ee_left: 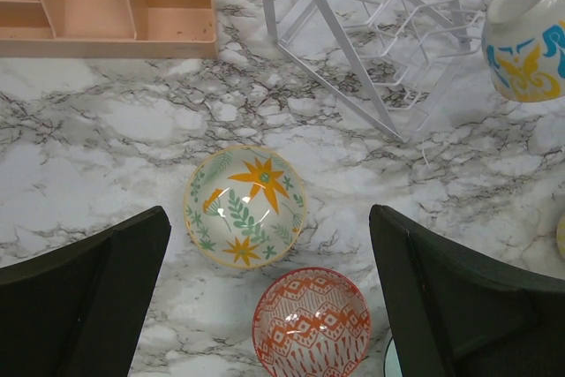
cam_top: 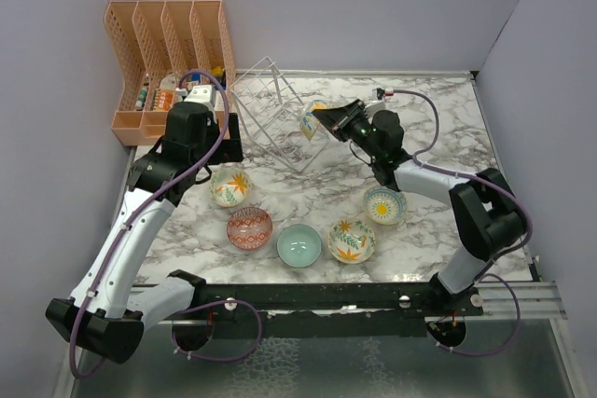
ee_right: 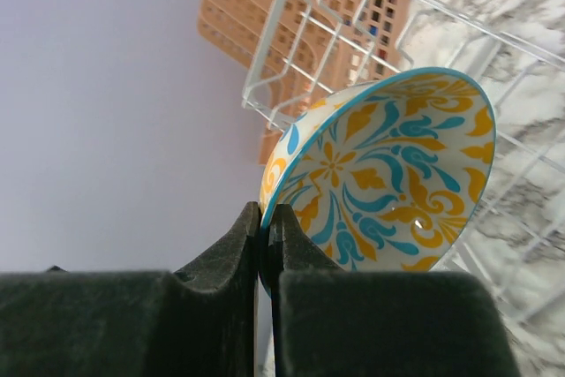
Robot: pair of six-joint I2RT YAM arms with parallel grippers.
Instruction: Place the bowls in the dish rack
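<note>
My right gripper (cam_top: 326, 118) is shut on the rim of the blue-patterned bowl (ee_right: 388, 169) and holds it tilted in the air just right of the white wire dish rack (cam_top: 272, 111); the bowl also shows in the top view (cam_top: 312, 120) and the left wrist view (ee_left: 528, 33). The rack holds no bowls. My left gripper (cam_top: 227, 151) is open and empty, hovering over a cream leaf-print bowl (ee_left: 245, 207) and a red-patterned bowl (ee_left: 311, 322). On the marble lie a teal bowl (cam_top: 298, 245), another leaf-print bowl (cam_top: 352, 240) and a yellow-sun bowl (cam_top: 383, 204).
An orange plastic slotted organizer (cam_top: 171, 62) stands at the back left, beside the rack; it also shows in the left wrist view (ee_left: 110, 2). Purple walls close the back and sides. A black rail (cam_top: 326, 297) runs along the near edge.
</note>
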